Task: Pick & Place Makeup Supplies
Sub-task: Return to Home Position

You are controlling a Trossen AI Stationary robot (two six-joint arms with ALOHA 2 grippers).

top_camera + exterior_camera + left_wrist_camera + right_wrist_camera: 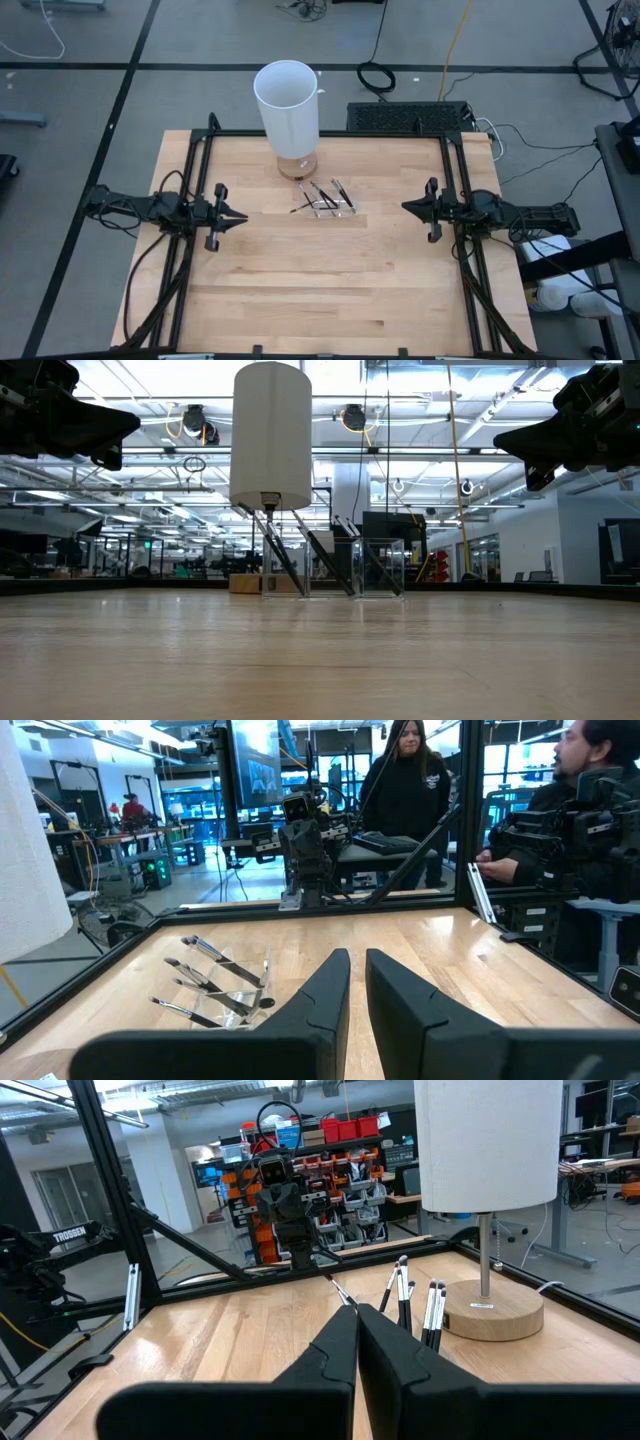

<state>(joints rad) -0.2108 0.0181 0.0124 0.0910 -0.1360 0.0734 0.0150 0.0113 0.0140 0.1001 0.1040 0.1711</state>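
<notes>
Several thin dark makeup sticks with pale tips [322,197] [210,980] [415,1302] stand slanted in a small clear tray [335,208] [380,568] at the table's middle, their lower ends in the tray and their shafts leaning on its rim. My left gripper [240,216] [357,965] hovers level at the table's left, pointing toward the tray, with a narrow gap between its fingers and nothing in it. My right gripper [406,207] [357,1315] hovers level at the right, pointing toward the tray, shut on nothing.
A lamp with a tall white shade [287,98] and a round wooden base [297,166] stands just beyond the tray. Black frame rails [195,180] run along both sides. People [405,770] are beyond the table. Bare wood [330,290] lies toward the near edge.
</notes>
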